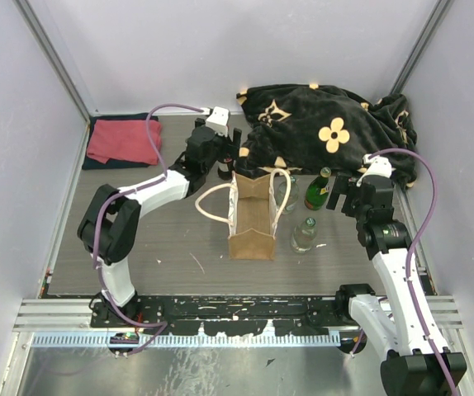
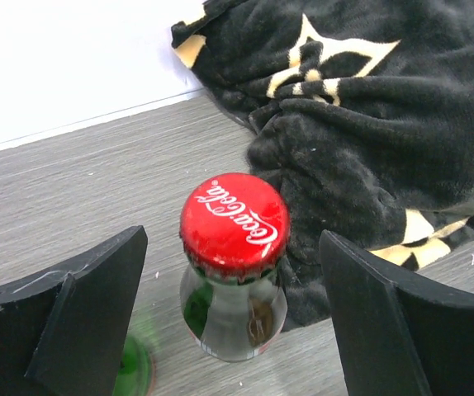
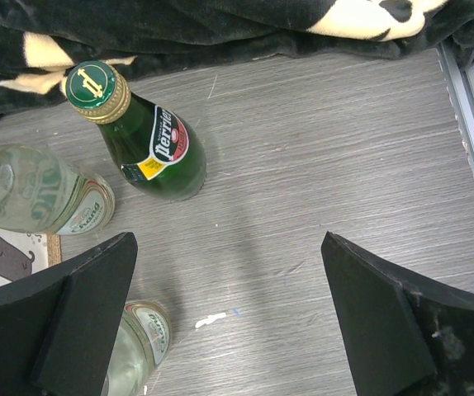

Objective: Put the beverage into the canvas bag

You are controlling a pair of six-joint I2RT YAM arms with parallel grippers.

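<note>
A Coca-Cola bottle [image 2: 234,221] with a red cap stands upright on the table beside the black blanket. My left gripper [image 2: 233,330] is open, with one finger on each side of the bottle's neck and neither touching it. In the top view the left gripper [image 1: 227,157] is just behind the canvas bag [image 1: 252,223], a tan upright bag with cream looped handles at the table's middle. My right gripper [image 3: 229,330] is open and empty over bare table. It sits right of the bag in the top view [image 1: 348,196].
A green Perrier bottle [image 1: 318,190] and two clear bottles [image 1: 303,234] [image 1: 285,191] stand right of the bag. A black flowered blanket [image 1: 328,124] lies at the back. A folded red towel [image 1: 124,140] lies at the back left. Walls enclose the table.
</note>
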